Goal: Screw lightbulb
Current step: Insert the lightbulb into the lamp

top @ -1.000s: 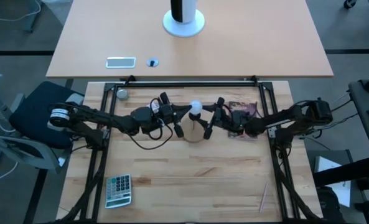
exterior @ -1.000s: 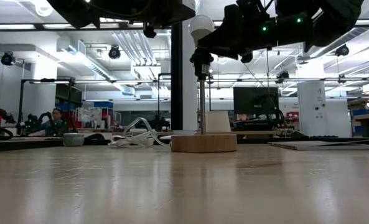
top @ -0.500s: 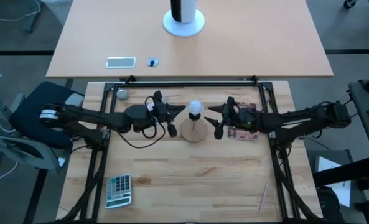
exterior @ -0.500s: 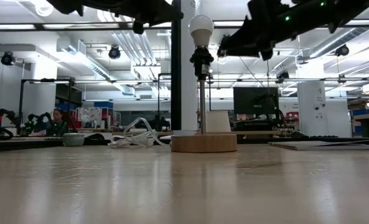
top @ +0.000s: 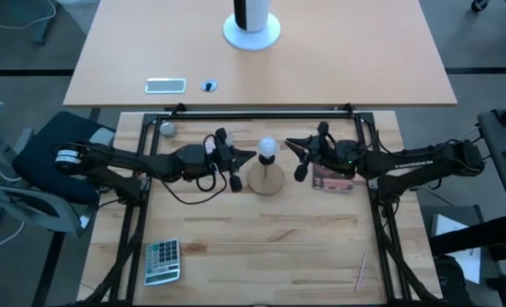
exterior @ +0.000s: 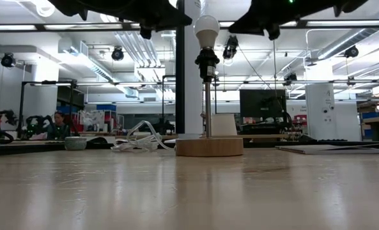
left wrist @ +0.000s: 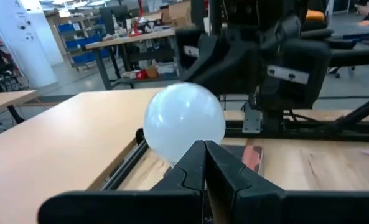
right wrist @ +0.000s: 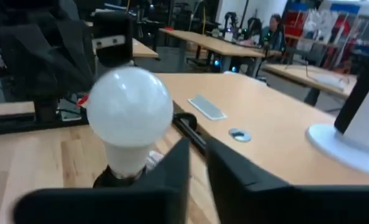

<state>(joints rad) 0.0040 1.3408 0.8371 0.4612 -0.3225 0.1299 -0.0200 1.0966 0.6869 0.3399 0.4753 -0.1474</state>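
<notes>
The white frosted lightbulb (top: 268,149) sits upright by its base in the black socket (exterior: 207,61). The socket tops a thin post on the round wooden disc stand (top: 265,180). My left gripper (top: 247,155) hangs just to the bulb's left, at bulb height, shut and empty. The bulb (left wrist: 184,121) stands right beyond its fingertips (left wrist: 204,149). My right gripper (top: 292,147) hangs just to the bulb's right, its fingers almost together, and holds nothing. The bulb (right wrist: 129,109) stands close before it in the right wrist view. Neither gripper touches the bulb.
A crumpled wrapper with a dark pink packet (top: 331,168) lies under my right arm. A small grey cup stands at the far left, a calculator (top: 161,260) near left and a thin stick (top: 361,271) near right. Black frame rails (top: 261,112) border the table.
Both grippers have drawn back from the bulb, the left toward the table's left edge and the right toward its right edge. The right has also gone up in the low view. The bulb has stayed upright in the socket and now stands uncovered.
</notes>
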